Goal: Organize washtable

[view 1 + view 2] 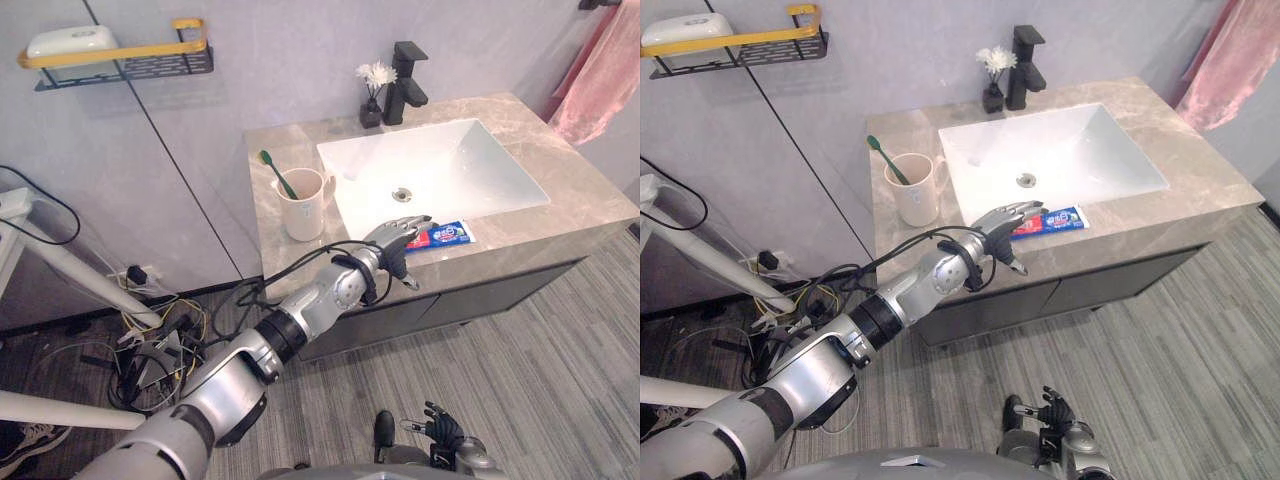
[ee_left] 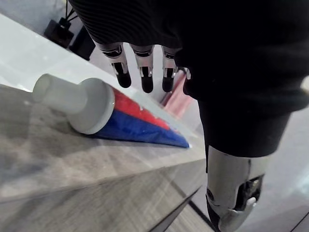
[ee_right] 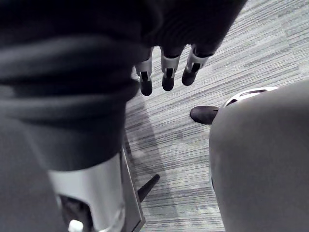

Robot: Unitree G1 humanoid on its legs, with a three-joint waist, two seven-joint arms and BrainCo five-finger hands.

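Left hand (image 1: 398, 240) mid-frame, just above toothpaste tube (image 1: 450, 234) at washtable (image 1: 585, 190) front edge, fingers loosely extended, holding nothing.

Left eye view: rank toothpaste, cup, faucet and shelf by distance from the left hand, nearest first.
1. Toothpaste: on the counter's front edge, just past the left hand's fingertips.
2. Cup: on the counter, left of the sink.
3. Faucet: at the sink's back edge.
4. Shelf: mounted high, far left, off the counter.
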